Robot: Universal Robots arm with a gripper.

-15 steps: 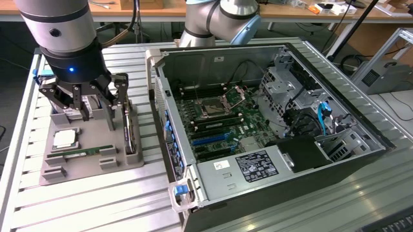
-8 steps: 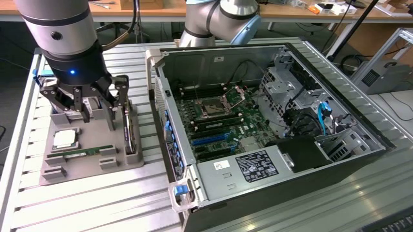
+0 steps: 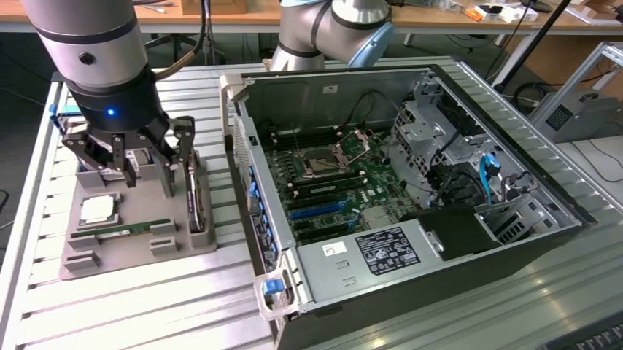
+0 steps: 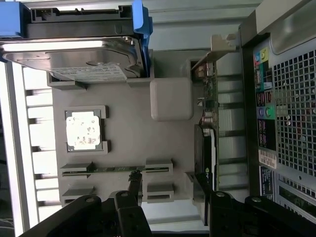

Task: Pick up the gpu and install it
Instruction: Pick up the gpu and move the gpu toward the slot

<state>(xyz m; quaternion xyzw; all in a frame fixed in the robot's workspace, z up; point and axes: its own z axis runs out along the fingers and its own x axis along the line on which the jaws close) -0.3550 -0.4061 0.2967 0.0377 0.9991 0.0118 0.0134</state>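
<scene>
Gripper (image 3: 146,175) nearest the lens, at 10 o'clock in the exterior view; fingers (image 3: 180,157) spread wide, pinching nothing; jaws point straight down over the grey tray (image 3: 136,244); arm (image 3: 93,51) upright above it, wrist vertical, small blue light on the black wrist body; arm's base at 12 o'clock behind the computer case (image 3: 409,182). In the wrist view the gripper (image 4: 170,197) straddles the tray (image 4: 123,133), with one finger beside the memory stick (image 4: 116,169) and the other over the end of the gpu (image 4: 205,148); contact with the card cannot be told. gpu (image 3: 198,200) stands on its long edge in the slot at the tray's 3 o'clock side, next to the case; thin, dark-faced, green board edge, silver bracket at the far end, black cooler with a small green logo; not lifted. Processor chip (image 3: 98,209) lies flat in a tray pocket, memory stick (image 3: 127,230) stands on its long edge in the tray's slots; hard drive (image 4: 84,59) in a blue holder at the tray's far end; case open, motherboard exposed; slatted table (image 3: 127,313) beneath.
</scene>
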